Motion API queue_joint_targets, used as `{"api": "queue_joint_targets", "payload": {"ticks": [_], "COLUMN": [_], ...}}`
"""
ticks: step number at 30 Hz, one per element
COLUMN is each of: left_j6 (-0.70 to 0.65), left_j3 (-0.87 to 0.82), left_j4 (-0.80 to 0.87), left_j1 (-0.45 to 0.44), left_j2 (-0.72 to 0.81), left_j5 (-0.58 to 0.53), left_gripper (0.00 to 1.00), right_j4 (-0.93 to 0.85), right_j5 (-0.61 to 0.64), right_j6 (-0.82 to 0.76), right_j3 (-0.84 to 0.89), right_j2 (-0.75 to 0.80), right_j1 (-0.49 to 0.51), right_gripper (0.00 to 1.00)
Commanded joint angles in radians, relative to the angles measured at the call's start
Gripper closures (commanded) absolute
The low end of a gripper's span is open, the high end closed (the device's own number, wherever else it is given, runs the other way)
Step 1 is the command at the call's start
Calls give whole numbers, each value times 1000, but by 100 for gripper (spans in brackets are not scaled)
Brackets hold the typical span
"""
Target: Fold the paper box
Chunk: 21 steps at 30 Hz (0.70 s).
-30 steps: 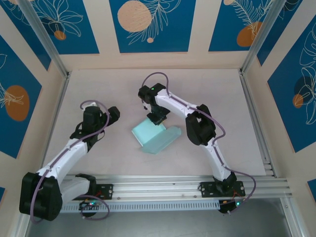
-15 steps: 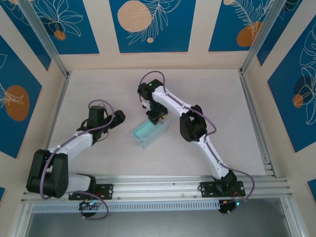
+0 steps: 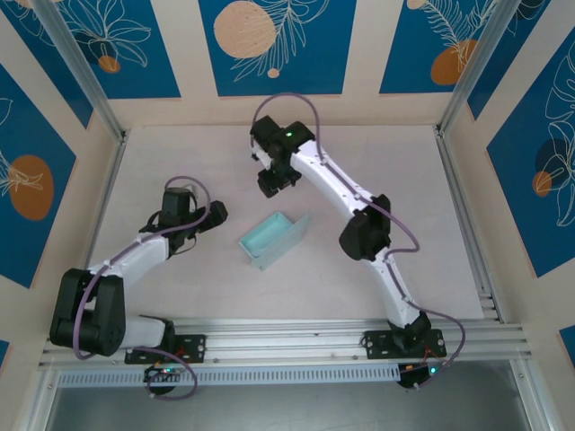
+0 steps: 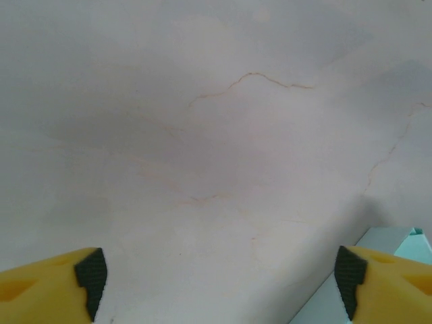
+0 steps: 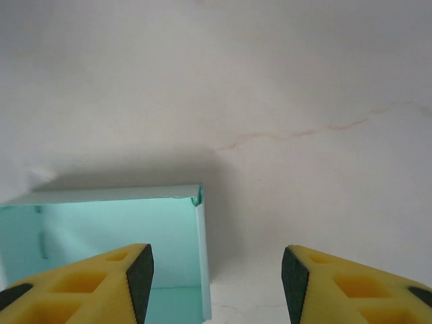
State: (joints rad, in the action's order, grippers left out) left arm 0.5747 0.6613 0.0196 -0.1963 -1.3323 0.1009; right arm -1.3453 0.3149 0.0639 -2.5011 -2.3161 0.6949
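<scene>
Top external: the paper box (image 3: 272,239) rests free on the tabletop (image 3: 413,180); left claw (image 3: 218,214) and right claw (image 3: 272,184) gape empty, likely to regrip.

**A:** What is logged around the work area?

**B:** A pale, matte, marble-look tabletop (image 3: 180,153). Thin brownish veins (image 4: 270,77) are seen running across it in the left wrist view. One more faint vein line (image 5: 297,131) is seen in the right wrist view.

**A:** Enclosure?

**B:** Blue wall panels printed with white leaf outlines and orange discs (image 3: 269,45) are set in cream borders on three sides. Silver aluminium posts are fitted at the back-left corner (image 3: 83,76) and the back-right corner (image 3: 477,67).

**A:** Near edge?

**B:** A silver slotted aluminium rail (image 3: 287,337) is laid across the width. A plain grey strip (image 3: 296,409) is seen below it.
</scene>
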Motion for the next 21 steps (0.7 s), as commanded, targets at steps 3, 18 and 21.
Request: {"api": "queue_joint_targets", "payload": {"ticks": [3,18,21], "left_j6": [-55,-84,-69], "left_j3": [0,6,-22], "left_j4": [37,26,3], "left_j1": [-16,-142,-154], "left_j2": [-55,-206,-208], "left_j5": [29,11,18], "left_gripper": [27,49,52], "right_j4": [234,685,837], "right_j5": [52,27,-58], "right_j6": [179,746,820], "right_j3": [302,1572,1730], "right_j2": [372,1184,1199], "right_j1": [-13,-25,-14], "right_gripper": [45,73,75]}}
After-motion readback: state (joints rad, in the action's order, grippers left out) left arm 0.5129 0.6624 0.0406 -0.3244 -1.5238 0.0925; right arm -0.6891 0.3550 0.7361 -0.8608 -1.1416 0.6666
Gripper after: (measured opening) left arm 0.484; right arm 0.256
